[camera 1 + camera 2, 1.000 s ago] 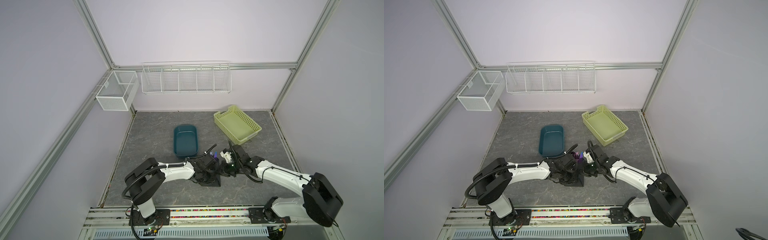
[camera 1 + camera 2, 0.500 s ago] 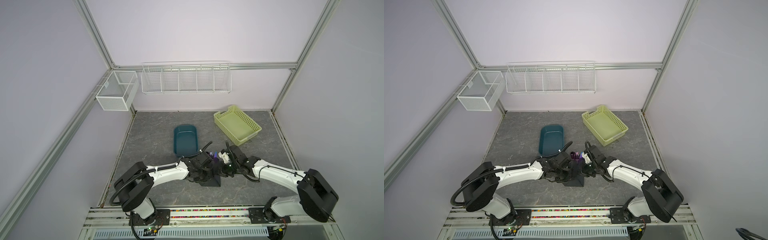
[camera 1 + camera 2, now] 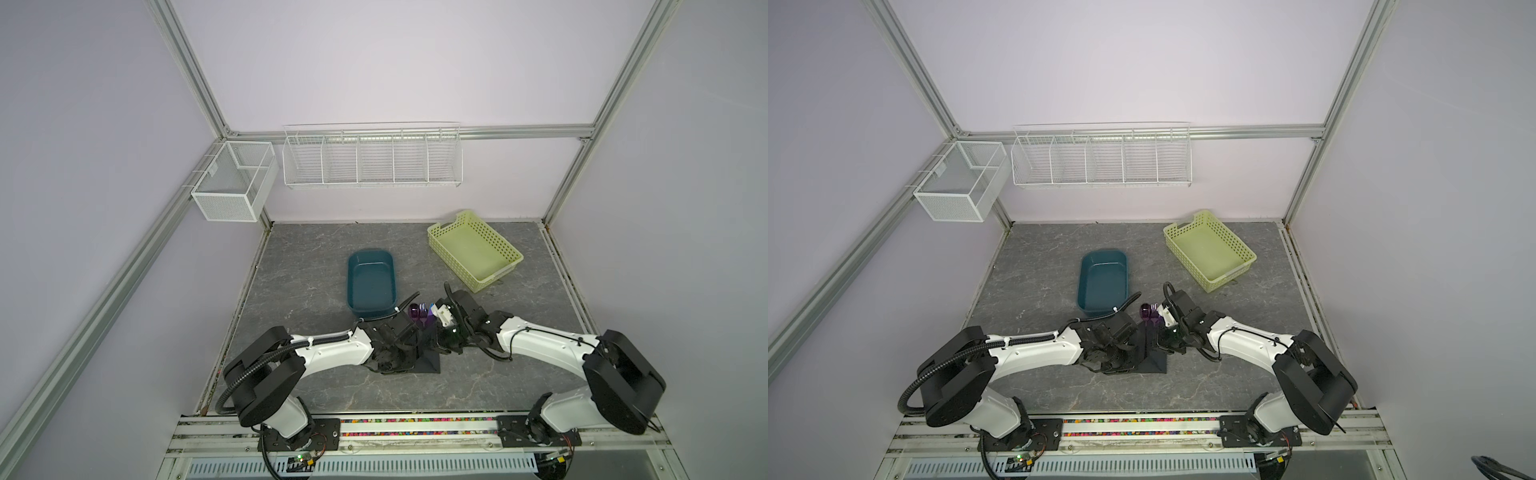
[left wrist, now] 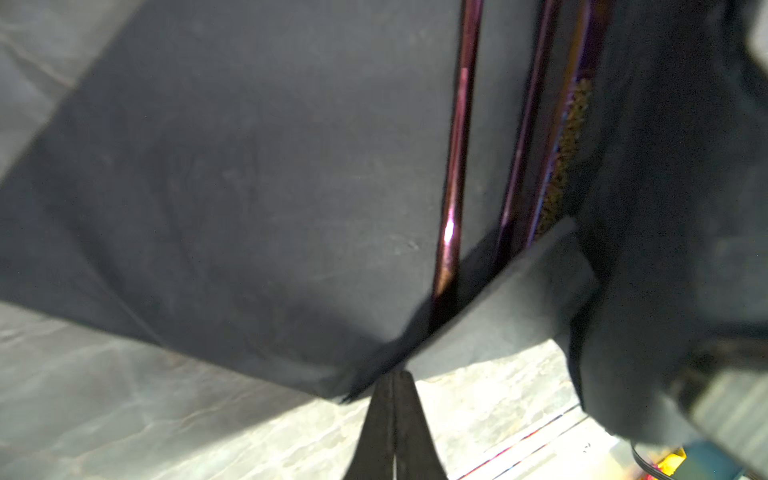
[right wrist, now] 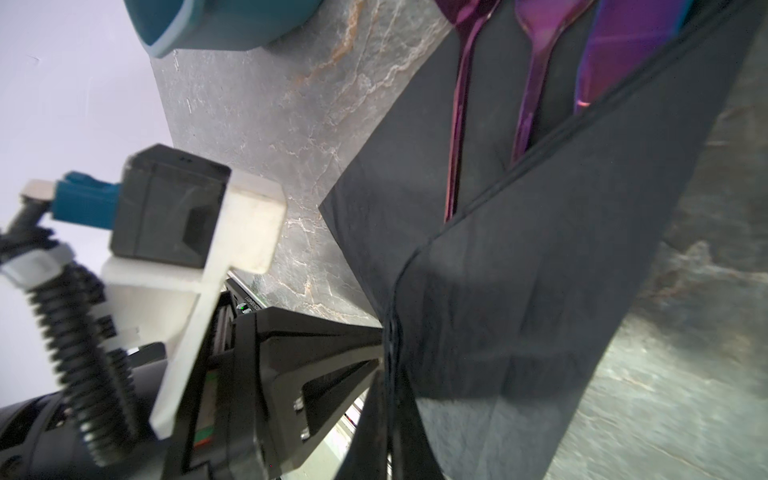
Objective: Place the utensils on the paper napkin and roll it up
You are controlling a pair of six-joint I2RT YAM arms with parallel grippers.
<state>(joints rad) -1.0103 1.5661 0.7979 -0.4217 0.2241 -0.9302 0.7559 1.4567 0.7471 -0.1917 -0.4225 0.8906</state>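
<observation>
The paper napkin point(image 3: 429, 362) point(image 3: 1152, 362) lies black on the table between my two arms, one side folded up over the utensils. In both top views the utensils' purple heads point(image 3: 419, 314) point(image 3: 1150, 314) stick out of its far edge, toward the teal tub. Their handles point(image 4: 455, 166) point(image 5: 457, 124) run side by side under the raised flap point(image 5: 519, 270). My left gripper point(image 3: 412, 344) point(image 4: 392, 374) is shut on the napkin's near edge at the fold. Next to it my right gripper point(image 3: 436, 341) point(image 5: 390, 374) is shut on the same folded edge.
A teal tub point(image 3: 371, 282) point(image 3: 1102, 282) stands just beyond the utensils' heads. A yellow-green perforated basket point(image 3: 441, 249) point(image 3: 1183, 254) sits at the back right. A wire rack point(image 3: 372, 158) and a mesh box point(image 3: 232, 187) hang on the walls.
My right gripper has carried the napkin's flap a little leftward. The left arm's elbow has swung outward and down. Both grippers stay shut.
</observation>
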